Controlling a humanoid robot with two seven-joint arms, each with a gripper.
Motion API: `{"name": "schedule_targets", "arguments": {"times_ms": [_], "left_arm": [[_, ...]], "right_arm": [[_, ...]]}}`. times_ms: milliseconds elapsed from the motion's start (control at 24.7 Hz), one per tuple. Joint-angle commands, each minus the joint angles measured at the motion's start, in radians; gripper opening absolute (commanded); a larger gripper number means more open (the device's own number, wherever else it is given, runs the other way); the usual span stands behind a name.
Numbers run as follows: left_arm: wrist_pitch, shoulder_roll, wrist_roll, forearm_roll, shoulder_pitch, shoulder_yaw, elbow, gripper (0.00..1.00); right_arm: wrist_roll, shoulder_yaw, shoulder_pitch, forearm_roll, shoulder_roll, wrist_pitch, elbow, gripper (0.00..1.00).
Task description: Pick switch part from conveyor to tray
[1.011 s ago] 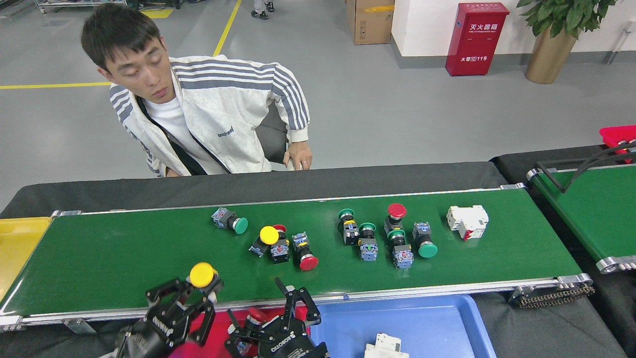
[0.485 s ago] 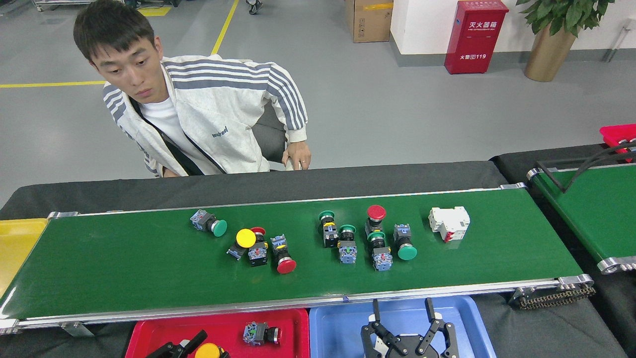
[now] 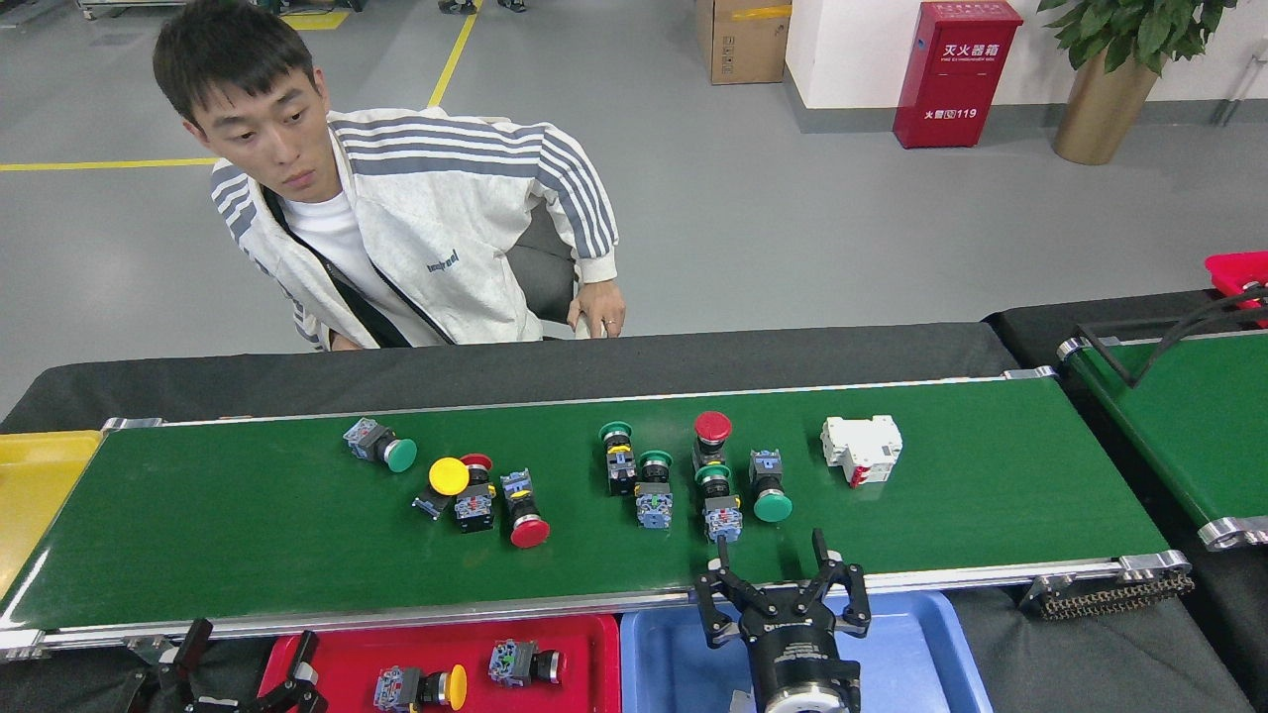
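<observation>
The conveyor (image 3: 248,535) carries several switch parts: a green-capped one (image 3: 381,448), a cluster with a yellow cap (image 3: 448,476) and a red cap (image 3: 529,531), and a group around a red-capped one (image 3: 711,432) and a green-capped one (image 3: 770,503). My right gripper (image 3: 769,560) stands open and empty at the belt's near rail, just in front of that group. Low at the left, beside the red tray (image 3: 584,683), my left gripper (image 3: 256,642) is open and empty. In the red tray lie a yellow-capped switch (image 3: 421,685) and another switch (image 3: 525,662).
A white breaker block (image 3: 862,448) rides the belt on the right. A blue tray (image 3: 911,654) sits under my right arm, and a yellow tray (image 3: 30,485) is at the belt's left end. A person (image 3: 416,228) sits across the table. A second green belt (image 3: 1179,416) angles in at far right.
My left gripper let the yellow-capped switch go into the red tray and drew back to the left. My right gripper moved from over the blue tray to the belt's near edge. The parts drifted left.
</observation>
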Motion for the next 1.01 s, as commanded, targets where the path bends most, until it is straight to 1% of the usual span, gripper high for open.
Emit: {"name": "schedule_targets", "arguments": {"times_ms": [0, 40, 121, 162, 283, 364, 445, 566, 688, 809, 849, 890, 930, 971], "left_arm": [[0.012, 0.022, -0.088, -0.003, -0.080, 0.000, 0.040, 1.00], [0.015, 0.034, -0.137, -0.003, -0.143, 0.000, 0.092, 1.00], [0.017, 0.051, -0.184, -0.003, -0.258, 0.000, 0.213, 1.00], [0.020, 0.057, -0.187, -0.005, -0.319, 0.000, 0.283, 1.00], [0.020, 0.082, -0.187, -0.005, -0.427, 0.000, 0.436, 1.00], [0.021, 0.107, -0.187, -0.005, -0.460, -0.001, 0.491, 1.00], [0.021, 0.108, -0.187, -0.005, -0.485, -0.004, 0.526, 1.00], [0.038, 0.111, -0.187, -0.005, -0.529, -0.044, 0.574, 1.00], [0.093, 0.123, -0.187, -0.003, -0.569, -0.089, 0.633, 1.00], [0.115, 0.130, -0.187, -0.003, -0.634, -0.109, 0.721, 1.00], [0.116, 0.130, -0.187, -0.003, -0.648, -0.109, 0.738, 1.00], [0.116, 0.130, -0.187, -0.003, -0.664, -0.109, 0.755, 1.00], [0.116, 0.130, -0.187, -0.003, -0.681, -0.110, 0.775, 1.00], [0.116, 0.130, -0.187, -0.003, -0.694, -0.110, 0.791, 1.00]], "right_arm": [[0.005, 0.024, -0.030, 0.002, 0.010, -0.006, 0.013, 0.98], [0.006, 0.035, -0.044, -0.001, 0.015, -0.006, 0.028, 0.98], [0.008, 0.043, -0.064, -0.001, 0.032, -0.009, 0.057, 0.98], [0.011, 0.043, -0.075, -0.001, 0.044, -0.014, 0.080, 0.98], [0.011, 0.041, -0.114, -0.004, 0.065, -0.022, 0.151, 0.98], [0.009, 0.040, -0.153, -0.009, 0.076, -0.025, 0.203, 0.98], [0.008, 0.040, -0.176, -0.023, 0.078, -0.025, 0.227, 0.98], [0.008, 0.040, -0.199, -0.044, 0.078, -0.025, 0.235, 0.98], [0.008, 0.040, -0.220, -0.050, 0.079, -0.025, 0.244, 0.98], [0.003, 0.040, -0.265, -0.067, 0.110, -0.025, 0.318, 0.98], [0.002, 0.043, -0.280, -0.070, 0.110, -0.025, 0.344, 0.98], [0.002, 0.046, -0.299, -0.081, 0.111, -0.026, 0.376, 0.98], [0.002, 0.061, -0.315, -0.110, 0.113, -0.029, 0.399, 0.96], [0.002, 0.089, -0.334, -0.144, 0.111, -0.037, 0.417, 0.91]]}}
